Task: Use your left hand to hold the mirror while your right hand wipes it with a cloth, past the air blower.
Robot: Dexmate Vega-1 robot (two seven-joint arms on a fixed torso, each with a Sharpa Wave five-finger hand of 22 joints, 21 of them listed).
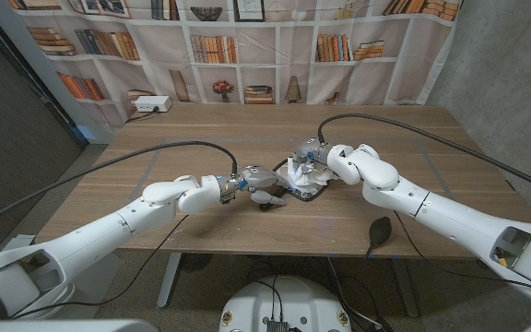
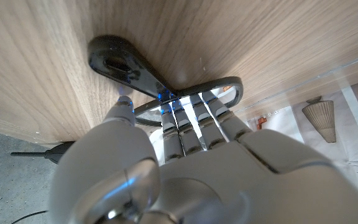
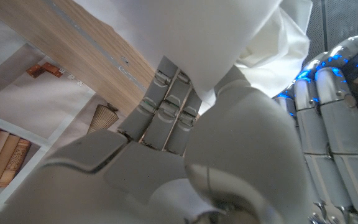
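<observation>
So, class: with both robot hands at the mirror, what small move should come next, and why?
Probably a short wipe across the glass: the right robot hand already holds the cloth on the mirror, and the left robot hand steadies it.

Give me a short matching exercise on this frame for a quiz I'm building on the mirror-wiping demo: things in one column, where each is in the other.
Things:
1. mirror
2. white cloth
3. air blower
4. white power strip

Places:
A. at the table's far left corner
B. under the right hand
C. at the left hand, mid-table
D. at the table's near edge, beside the right arm

Pairs: 1-C, 2-B, 3-D, 4-A
</observation>
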